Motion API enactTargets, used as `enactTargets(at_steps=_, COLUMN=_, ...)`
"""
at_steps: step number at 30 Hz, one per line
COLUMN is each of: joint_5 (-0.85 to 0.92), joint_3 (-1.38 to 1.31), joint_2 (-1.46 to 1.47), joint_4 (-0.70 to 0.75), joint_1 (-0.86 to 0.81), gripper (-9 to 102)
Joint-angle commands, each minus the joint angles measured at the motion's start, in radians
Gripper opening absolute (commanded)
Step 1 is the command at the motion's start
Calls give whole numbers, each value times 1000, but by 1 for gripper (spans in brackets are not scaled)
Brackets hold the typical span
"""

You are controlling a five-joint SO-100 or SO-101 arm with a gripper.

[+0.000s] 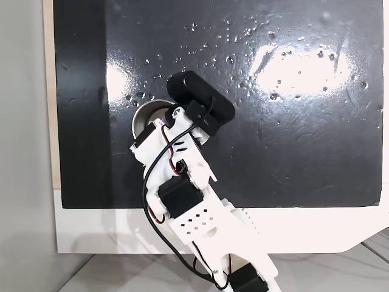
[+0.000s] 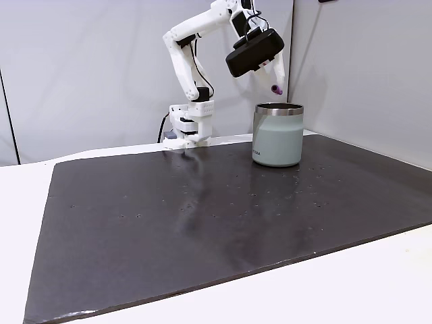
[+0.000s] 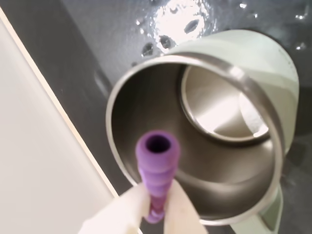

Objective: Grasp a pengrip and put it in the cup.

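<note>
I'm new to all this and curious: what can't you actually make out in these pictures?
- Gripper: in the wrist view the bottom edge cuts off everything but its fingertips.
- Cup: in a fixed view from above, the arm hides most of it.
- Pengrip: in a fixed view, too small to show its ribs.

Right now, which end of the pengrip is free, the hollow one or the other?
The hollow end. In the wrist view the pengrip points its open bore at the camera, over the cup mouth, while its opposite end is pinched between the white jaws.
</note>
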State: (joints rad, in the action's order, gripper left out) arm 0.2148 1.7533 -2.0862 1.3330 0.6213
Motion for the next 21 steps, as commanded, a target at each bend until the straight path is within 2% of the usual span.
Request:
enactTargets(at_steps=1, joint_5=-14, joint_3=-35, joint_2=-8, joint_4=-28, joint_1=29, gripper=0)
enactTargets(at_steps=6, joint_5=-12, joint_3=-28, joint_2=-9, joint_4=-28, joint_1=26, gripper=2)
enactTargets(at_steps=11, joint_5=-6, joint_3=-26, joint_2=-9, joint_4=-25, joint_1=28, gripper=26)
enactTargets(at_steps=21, joint_5=-6, joint_3=-31, joint_2=-2, joint_4=-25, joint_1=31, gripper=28)
